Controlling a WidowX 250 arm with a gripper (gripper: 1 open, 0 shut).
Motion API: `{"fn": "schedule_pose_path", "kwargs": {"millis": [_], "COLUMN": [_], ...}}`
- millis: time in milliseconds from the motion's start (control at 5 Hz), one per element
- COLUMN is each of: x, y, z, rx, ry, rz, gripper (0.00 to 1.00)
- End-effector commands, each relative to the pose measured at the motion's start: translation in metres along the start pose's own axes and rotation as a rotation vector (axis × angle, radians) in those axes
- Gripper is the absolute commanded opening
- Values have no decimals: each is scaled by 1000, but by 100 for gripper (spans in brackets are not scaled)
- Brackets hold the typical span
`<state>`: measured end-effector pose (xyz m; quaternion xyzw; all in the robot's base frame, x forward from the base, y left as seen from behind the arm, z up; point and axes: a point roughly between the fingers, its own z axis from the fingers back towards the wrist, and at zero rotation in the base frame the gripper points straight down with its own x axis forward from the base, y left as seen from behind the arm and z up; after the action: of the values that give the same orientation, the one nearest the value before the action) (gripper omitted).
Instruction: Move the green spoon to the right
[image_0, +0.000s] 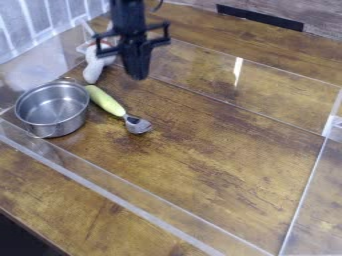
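Note:
The green spoon lies flat on the wooden table just right of the steel pot, its yellow-green handle pointing back-left and its silver bowl toward the front right. My gripper hangs above and behind the spoon, its black fingers pointing down and shut, with nothing between them. It does not touch the spoon.
A round steel pot stands at the left. A white mushroom-shaped object sits behind it, partly hidden by the gripper. Clear acrylic walls border the work area in front and at the right.

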<state>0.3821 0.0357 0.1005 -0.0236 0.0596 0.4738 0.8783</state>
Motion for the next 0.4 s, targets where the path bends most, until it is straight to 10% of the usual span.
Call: {"fn": "schedule_pose_path", "kwargs": {"millis": [0,200], "x": [-22,-28], "y": [-8,-7], "z": [17,-1], "rx": [-58,-55], "ry": [-55,-62], "rz": [41,115], "gripper": [0,0]}}
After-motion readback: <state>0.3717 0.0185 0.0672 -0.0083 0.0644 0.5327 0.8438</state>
